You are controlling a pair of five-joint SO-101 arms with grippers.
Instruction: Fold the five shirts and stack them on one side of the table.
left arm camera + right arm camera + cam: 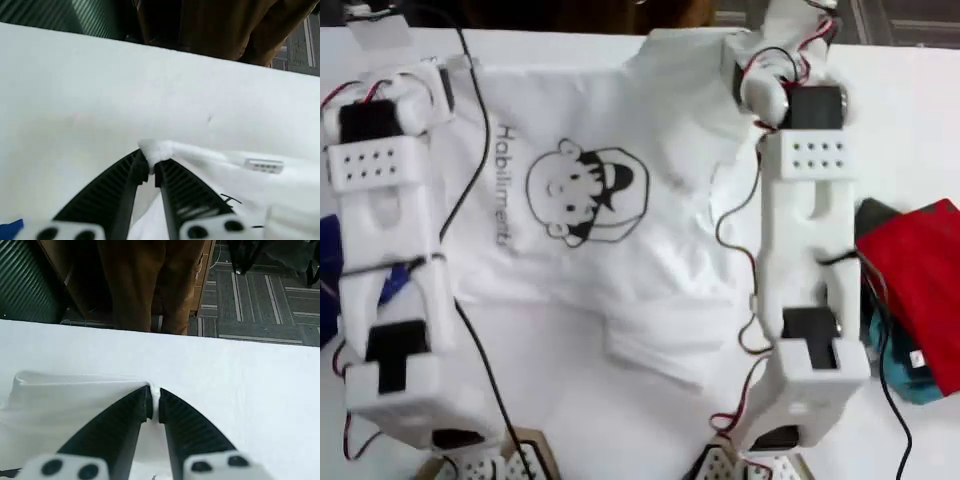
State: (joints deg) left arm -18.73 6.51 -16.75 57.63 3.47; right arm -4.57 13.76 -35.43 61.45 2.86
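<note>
- The white cartoon-print shirt (670, 270) lies spread on the desk (910, 110) between the two arms.
- The left gripper (149, 167) is clamped on a bunched corner of that shirt near the desk's far edge.
- The right gripper (154, 400) is closed, pinching the shirt's other far corner.
- A folded red shirt (920, 270) rests on a teal garment (900, 380) just beside the right arm.

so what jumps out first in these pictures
A white shirt with a cartoon face print lies spread across the middle of the table. The left hand and the right hand are each shut on its far edge, one at each side. A red folded garment sits at the table's right edge.
</note>
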